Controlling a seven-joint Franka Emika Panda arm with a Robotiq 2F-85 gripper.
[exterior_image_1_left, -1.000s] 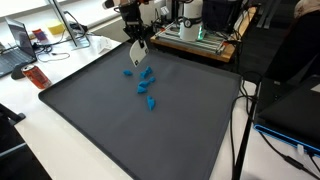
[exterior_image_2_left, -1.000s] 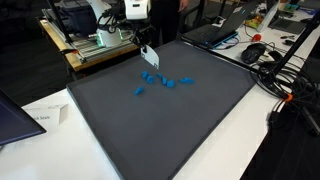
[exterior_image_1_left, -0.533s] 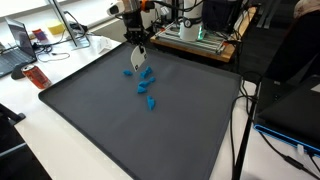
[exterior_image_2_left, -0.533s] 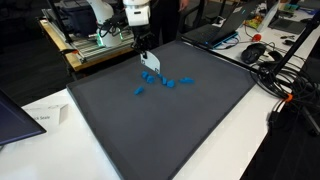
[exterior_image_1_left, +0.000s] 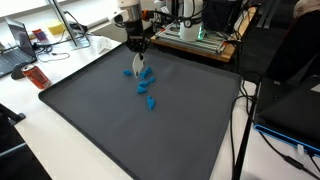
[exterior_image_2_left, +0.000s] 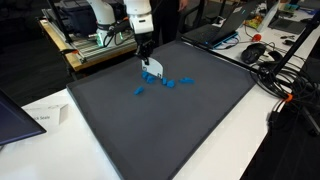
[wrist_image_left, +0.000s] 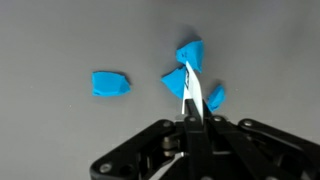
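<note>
My gripper (wrist_image_left: 190, 120) is shut on a thin white flat blade (wrist_image_left: 192, 92) that sticks out from between the jaws. The blade's tip sits among three small blue pieces (wrist_image_left: 190, 52) (wrist_image_left: 176, 80) (wrist_image_left: 214, 97), and another blue piece (wrist_image_left: 111, 84) lies apart to the left. In both exterior views the gripper (exterior_image_1_left: 138, 47) (exterior_image_2_left: 145, 50) hangs upright over the far part of the dark grey mat (exterior_image_1_left: 120, 130) (exterior_image_2_left: 180, 130). The white blade (exterior_image_1_left: 137, 64) (exterior_image_2_left: 148, 67) reaches down to the blue pieces (exterior_image_1_left: 146, 73) (exterior_image_2_left: 153, 76). More blue pieces (exterior_image_1_left: 150, 101) (exterior_image_2_left: 139, 91) lie scattered nearby.
A rack of equipment (exterior_image_1_left: 195, 35) (exterior_image_2_left: 95, 40) stands just behind the mat. A red can (exterior_image_1_left: 36, 76) and a laptop (exterior_image_1_left: 18, 45) sit on the white table beside it. A sheet of paper (exterior_image_2_left: 45, 118), cables and a mouse (exterior_image_2_left: 255, 52) lie around the mat's edges.
The gripper has straightened to upright and come down, bringing the white blade from above the mat to among the blue pieces. The jaws stayed shut.
</note>
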